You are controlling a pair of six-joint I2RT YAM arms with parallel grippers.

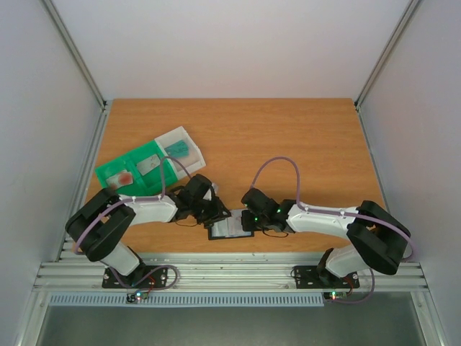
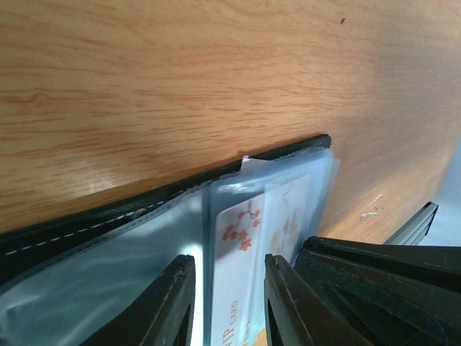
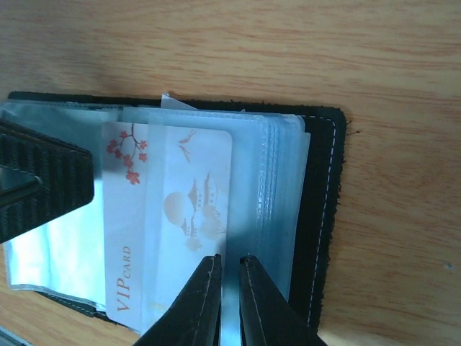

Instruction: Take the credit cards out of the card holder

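The black card holder (image 1: 230, 228) lies open on the wood between my two grippers, its clear sleeves up. A white VIP credit card (image 3: 166, 216) sticks partly out of a sleeve. My left gripper (image 2: 229, 259) stands open, and that card (image 2: 234, 267) and a sleeve edge lie in the gap between its jaws. One left finger (image 3: 43, 180) shows over the card's left side. My right gripper (image 3: 230, 259) is nearly closed, pinching a clear sleeve at the holder's near edge, beside the card. The black cover (image 3: 324, 209) lies to its right.
A green-and-white sorting tray (image 1: 119, 169) sits at the back left. It holds a teal card (image 1: 178, 149), a grey card (image 1: 149, 164) and a red-pink card (image 1: 126, 178). The table's metal front rail (image 1: 230, 274) runs just in front of the holder.
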